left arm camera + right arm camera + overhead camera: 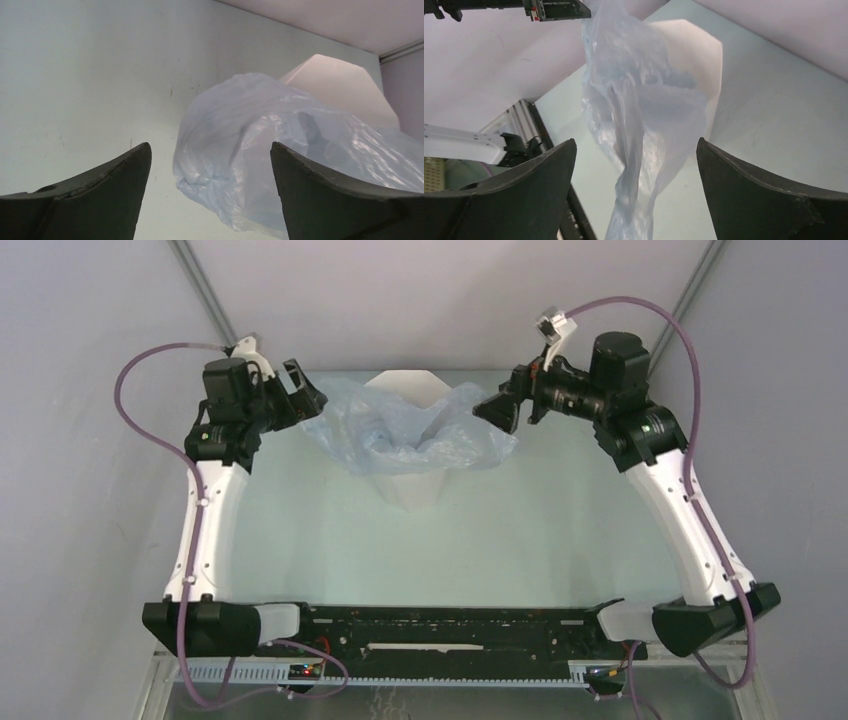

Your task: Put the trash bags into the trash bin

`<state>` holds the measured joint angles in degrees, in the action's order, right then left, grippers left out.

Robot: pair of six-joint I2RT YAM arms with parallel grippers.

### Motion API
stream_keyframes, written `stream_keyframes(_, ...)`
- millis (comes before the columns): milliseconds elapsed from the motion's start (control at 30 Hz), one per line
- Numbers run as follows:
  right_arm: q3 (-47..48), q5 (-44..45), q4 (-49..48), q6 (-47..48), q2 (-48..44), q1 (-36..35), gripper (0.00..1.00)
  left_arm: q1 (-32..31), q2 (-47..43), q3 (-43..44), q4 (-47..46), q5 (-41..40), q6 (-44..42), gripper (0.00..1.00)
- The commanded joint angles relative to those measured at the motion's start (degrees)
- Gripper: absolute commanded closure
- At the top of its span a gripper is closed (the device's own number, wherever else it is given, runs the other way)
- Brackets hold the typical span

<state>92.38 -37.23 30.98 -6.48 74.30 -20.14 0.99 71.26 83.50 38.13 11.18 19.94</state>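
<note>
Over white faceted plastic bin (410,490), blue-grey film bag (400,435) bunched, half in; L gripper (308,392), R gripper (497,408) open. Next, likely: you tuck overhang in.

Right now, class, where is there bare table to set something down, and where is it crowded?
Free: table between trash bin and arm bases. Crowded: the bin's mouth, where the trash bag drapes between left gripper and right gripper.
</note>
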Motion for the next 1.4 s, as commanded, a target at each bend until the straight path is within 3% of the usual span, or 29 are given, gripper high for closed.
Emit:
stream_keyframes(0,5.9,3.4,-1.5,6.4,4.9,-3.1,0.02,0.6,3.8,2.3,-1.2,1.8,-2.4,0.09)
stream_keyframes(133,9.6,5.4,-2.6,5.1,9.6,-4.9,0.09,0.6,6.2,2.9,-2.9,3.2,-1.1,0.21)
stream_keyframes(200,11.3,9.5,-2.8,3.3,11.9,-5.2,0.25,0.6,6.6,2.8,-4.2,3.0,-0.2,0.29)
stream_keyframes(300,11.9,12.6,-5.3,-4.5,14.0,-3.2,0.65,0.6,7.5,2.7,-6.3,3.1,1.8,0.37)
stream_keyframes(433,12.2,12.4,-8.9,-13.5,17.2,-0.1,0.85,0.8,9.5,2.8,-7.4,2.2,4.5,0.48)
stream_keyframes(533,14.8,12.7,-7.9,-16.2,22.1,1.2,1.0,1.6,10.8,2.5,-8.5,3.2,6.5,0.48)
stream_keyframes(633,18.3,13.0,-5.6,-18.9,27.0,2.5,1.0,2.1,12.3,2.7,-9.9,3.9,7.5,0.49)
stream_keyframes(733,22.0,13.2,-3.6,-21.6,31.5,3.6,1.0,2.7,14.5,3.7,-10.9,4.8,8.6,0.58)
stream_keyframes(967,29.8,13.9,0.6,-22.7,40.8,4.8,1.0,3.1,22.6,8.1,-10.6,7.3,10.6,0.69)
stream_keyframes(1233,28.8,12.4,3.6,-23.0,45.4,6.2,1.0,3.1,28.6,7.9,-9.2,9.5,11.9,0.81)
stream_keyframes(1367,22.6,9.6,3.5,-24.1,43.9,6.2,1.0,3.2,28.1,5.7,-5.9,8.9,10.2,0.82)
